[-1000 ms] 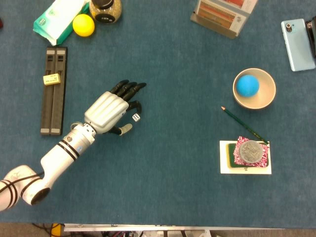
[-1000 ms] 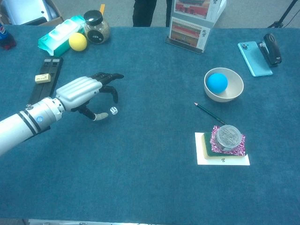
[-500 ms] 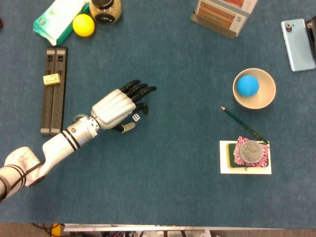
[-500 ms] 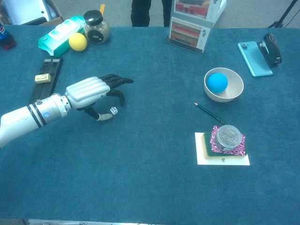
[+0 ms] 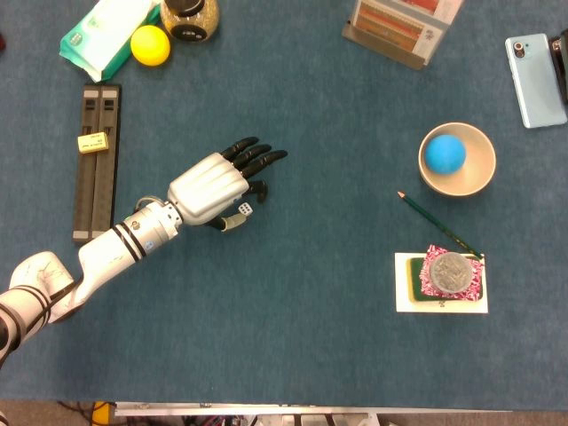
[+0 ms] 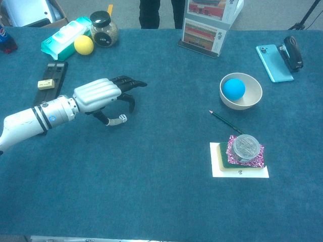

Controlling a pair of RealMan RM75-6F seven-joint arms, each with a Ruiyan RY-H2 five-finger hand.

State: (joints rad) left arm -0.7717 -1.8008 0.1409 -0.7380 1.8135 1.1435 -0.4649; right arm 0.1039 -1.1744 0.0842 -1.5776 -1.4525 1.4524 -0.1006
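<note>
Quick update from the controls: my left hand (image 5: 216, 186) has slid a bit further right over the last second and now sits right beside the small white die (image 5: 243, 209) on the blue felt table (image 5: 319, 311). Fingers are spread and reach out past it on its far side, thumb tucked in just on its near side. In the chest view the die (image 6: 122, 118) looks touched by the thumb tip, but I can't tell if it's pinched yet. Seems like the grab is about to close. Right hand isn't visible.

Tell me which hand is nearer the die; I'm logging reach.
Left. The left hand is low beside the die, thumb and a finger on either side of it. The right hand shows in neither view.
</note>
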